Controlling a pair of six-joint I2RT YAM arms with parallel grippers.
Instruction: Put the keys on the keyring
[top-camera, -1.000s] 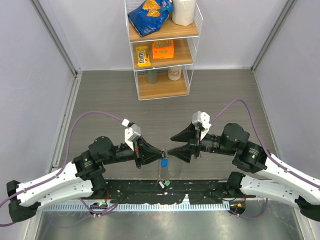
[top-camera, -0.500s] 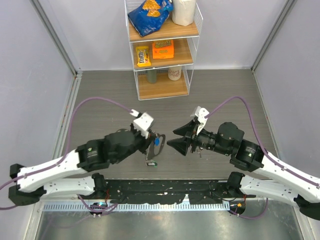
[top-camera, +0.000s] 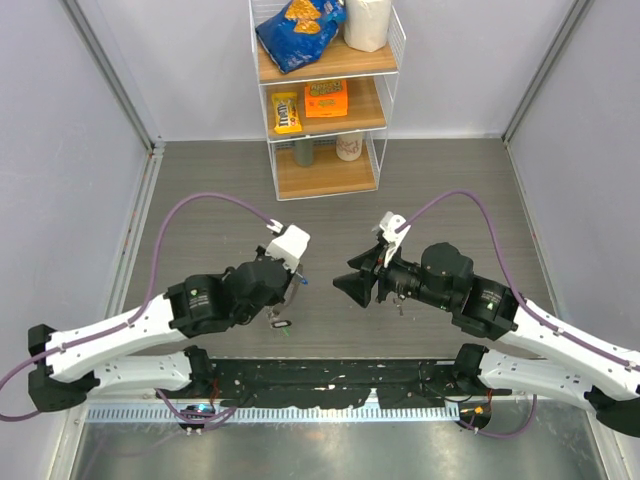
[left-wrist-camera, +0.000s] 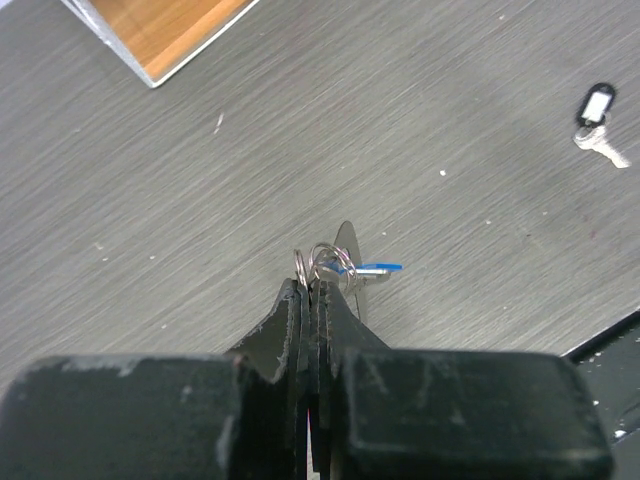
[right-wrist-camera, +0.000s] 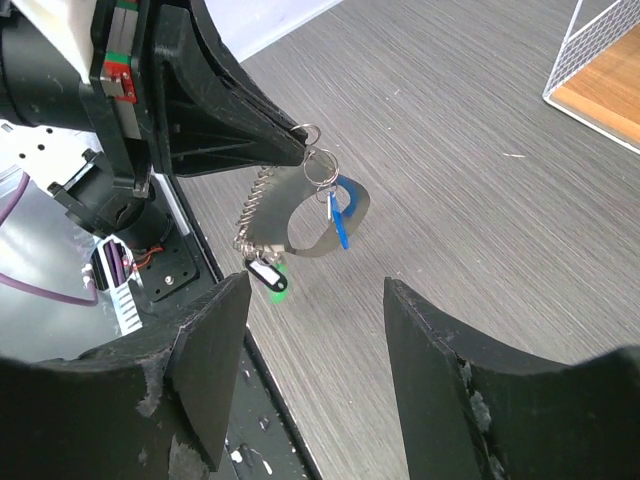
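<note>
My left gripper (top-camera: 291, 288) is shut on the small silver rings at the top of the keyring (right-wrist-camera: 318, 228), a grey oval metal loop that hangs below its fingertips (right-wrist-camera: 296, 133). A blue tag (right-wrist-camera: 340, 224) hangs in the loop. A thin chain (right-wrist-camera: 255, 205) ends in a green tag (right-wrist-camera: 276, 287) and a black piece with a white label (right-wrist-camera: 261, 272); I cannot tell if that piece is a key. In the left wrist view my left gripper (left-wrist-camera: 315, 287) shows the rings and blue tag at its tips. One key (left-wrist-camera: 598, 118) with a black head lies on the floor. My right gripper (right-wrist-camera: 318, 290) is open and empty, facing the keyring.
A white wire shelf (top-camera: 325, 100) with snack packs and cups stands at the back centre; its corner shows in the left wrist view (left-wrist-camera: 160, 40). Grey walls close both sides. The black base rail (top-camera: 330, 385) runs along the near edge.
My left gripper has turned away from the right gripper and dropped down and left with the keyring. My right gripper has stayed open and shifted only slightly.
</note>
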